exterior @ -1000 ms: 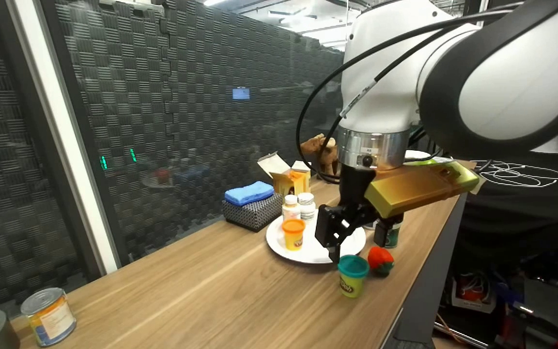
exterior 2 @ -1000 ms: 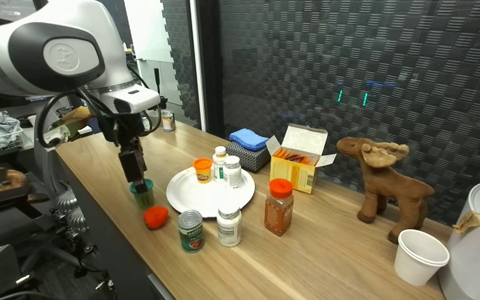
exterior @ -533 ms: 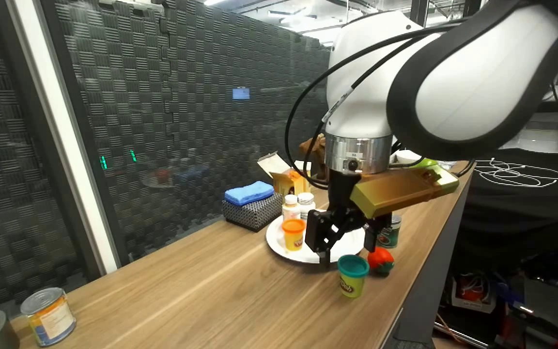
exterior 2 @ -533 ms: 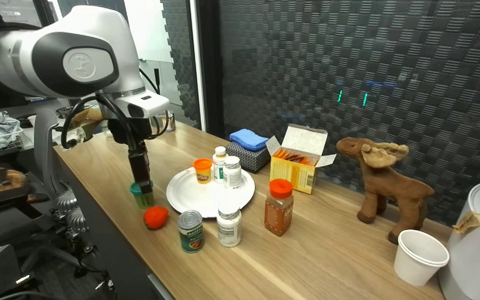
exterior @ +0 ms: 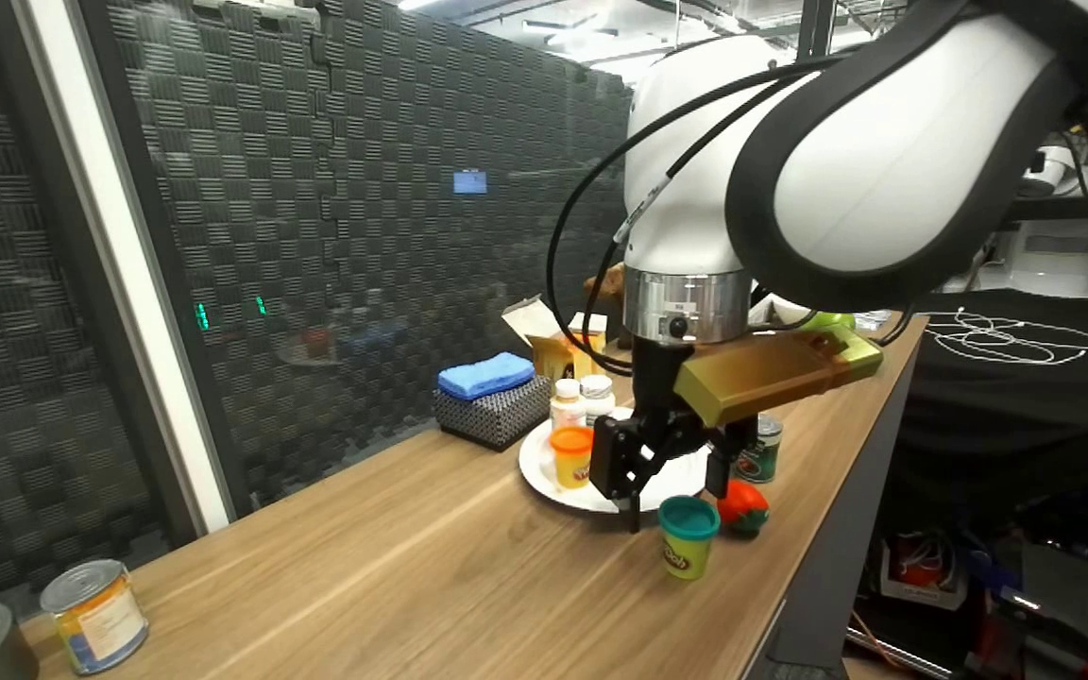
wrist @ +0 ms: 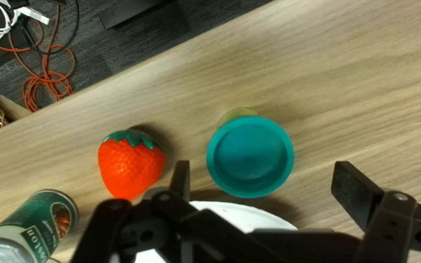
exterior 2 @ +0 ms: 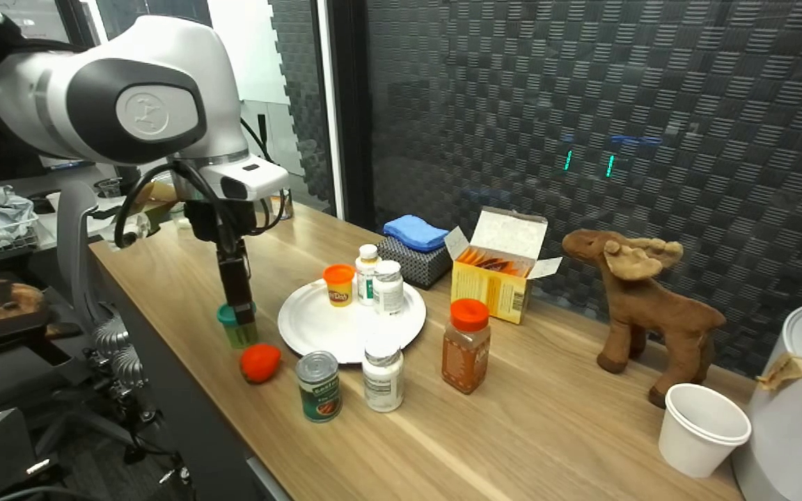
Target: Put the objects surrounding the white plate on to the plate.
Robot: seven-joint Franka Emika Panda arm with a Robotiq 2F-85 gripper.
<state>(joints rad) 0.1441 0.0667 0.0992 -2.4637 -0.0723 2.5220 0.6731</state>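
task a bit under half done, by count. on the white plate (exterior 2: 321, 334), upright and bunched toward one edge: orange-lidded play-doh tub (exterior 2: 338, 287), small white-capped bottle (exterior 2: 365, 280), white pill bottle (exterior 2: 388, 291). three things, and plenty of bare plate left beside them.

not done, all on the tabletop (exterior 2: 540, 424) around the plate: teal-lidded play-doh tub (wrist: 250, 157), toy strawberry (wrist: 130, 168), green soup can (exterior 2: 319, 390), white supplement bottle (exterior 2: 383, 384), red-capped spice bottle (exterior 2: 466, 351). that makes five to go if the strawberry counts, which seems likely since it lies near the plate. supplement bottle overlaps the plate in an exterior view, but its base looks to be on the tabletop; touching the rim or not, can't tell.

tool (wrist: 263, 179) is spread wide, nothing in it. teal-lidded tub stands upright just beside the plate, and in the wrist view it shows between the fingers (wrist: 355, 195), a little ahead of them, gap on both sides, no contact seen. so this tub is probably the current pick: line up, close, lift, set down on the bare part. not gripped yet.

yellow carton of sachets (exterior 2: 490, 292), plush moose (exterior 2: 651, 313) and blue cloth (exterior 2: 415, 233) on its dark box (exterior: 497, 420) are also on the tabletop; probably background, not part of the count. soup can is cut off in the wrist view but whole in an exterior view. no bottle or can tipped over.
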